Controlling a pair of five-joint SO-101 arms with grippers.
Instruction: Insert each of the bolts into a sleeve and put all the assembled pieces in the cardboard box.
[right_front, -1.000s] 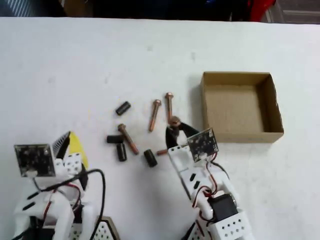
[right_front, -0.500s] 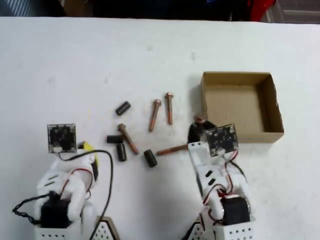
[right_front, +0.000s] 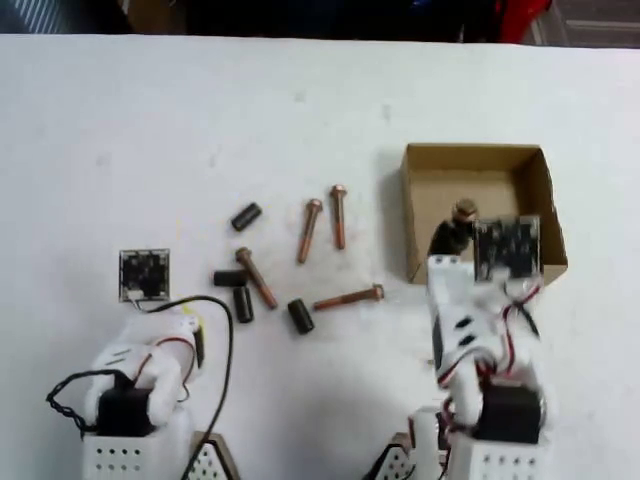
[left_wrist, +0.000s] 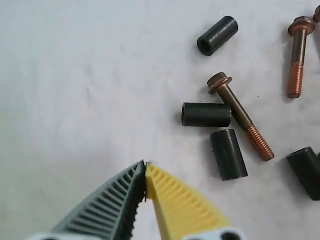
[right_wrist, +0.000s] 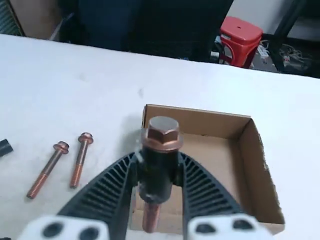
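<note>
My right gripper (right_wrist: 156, 176) is shut on an assembled piece, a copper bolt (right_wrist: 161, 133) standing upright in a black sleeve (right_wrist: 157, 167). It hangs over the near left part of the open cardboard box (right_front: 530, 262), bolt head (right_front: 465, 210) up. Several loose copper bolts (right_front: 310, 230) and black sleeves (right_front: 301, 316) lie on the white table left of the box. My left gripper (left_wrist: 145, 169) is shut with nothing in it, low over bare table. Two sleeves (left_wrist: 206, 114) and a bolt (left_wrist: 241, 115) lie a short way ahead of it.
The box (right_wrist: 250, 150) holds nothing that I can see on its floor. One bolt (right_front: 348, 298) lies close to the box's near left corner. A red object (right_wrist: 242, 40) and dark furniture stand beyond the table's far edge.
My right arm has carried the assembled piece rightward from the table's middle to above the box. The left arm shifted a little to the right.
</note>
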